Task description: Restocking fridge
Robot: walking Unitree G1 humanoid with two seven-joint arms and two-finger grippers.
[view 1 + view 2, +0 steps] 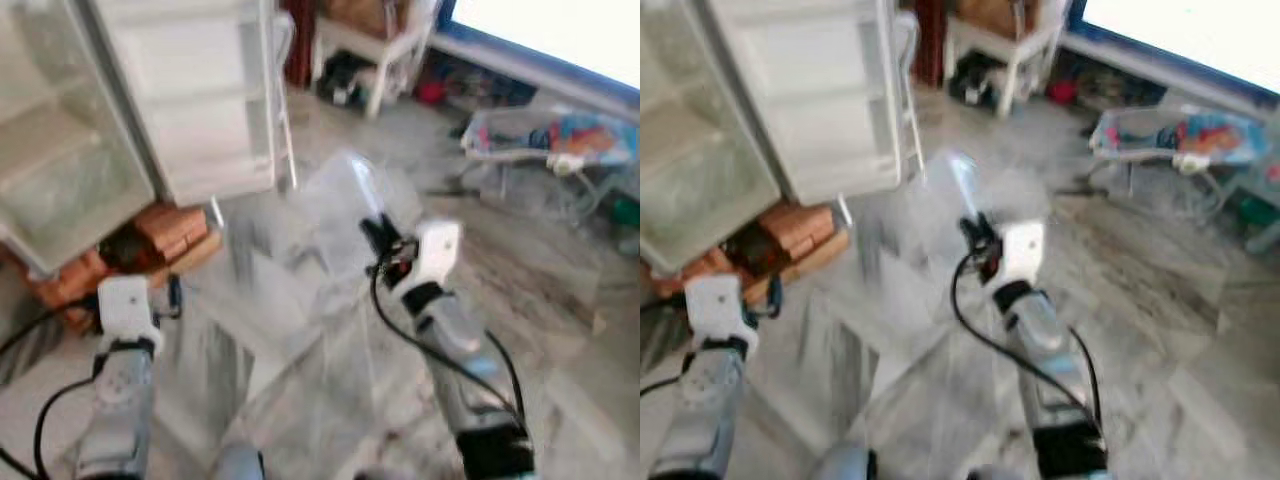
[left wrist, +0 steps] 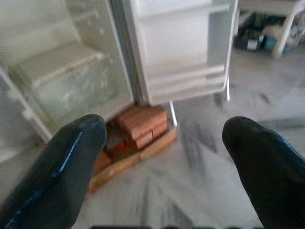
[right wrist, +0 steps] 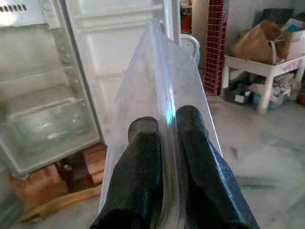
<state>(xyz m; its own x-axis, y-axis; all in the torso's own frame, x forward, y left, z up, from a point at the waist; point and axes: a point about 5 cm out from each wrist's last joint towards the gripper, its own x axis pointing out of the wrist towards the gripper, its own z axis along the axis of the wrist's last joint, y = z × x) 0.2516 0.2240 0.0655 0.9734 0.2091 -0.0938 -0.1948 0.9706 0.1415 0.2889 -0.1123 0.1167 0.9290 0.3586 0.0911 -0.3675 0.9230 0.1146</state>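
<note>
My right gripper [image 3: 167, 138] is shut on the edge of a clear plastic fridge bin [image 3: 157, 71], held up over the floor in front of me [image 1: 340, 200]. The white fridge [image 1: 60, 170] stands open at the left. Its door [image 1: 200, 90] is swung wide, with shelves and a clear drawer [image 3: 43, 129] visible inside. My left gripper [image 2: 164, 138] is open and holds nothing. It is low at the left, facing the foot of the fridge.
The fridge rests on red bricks [image 1: 170, 235] and a wooden plank. A white table [image 1: 380, 50] with bags and boxes stands at the back. Colourful clutter [image 1: 560, 140] lies at the right under the window. The floor is grey marble [image 1: 300, 380].
</note>
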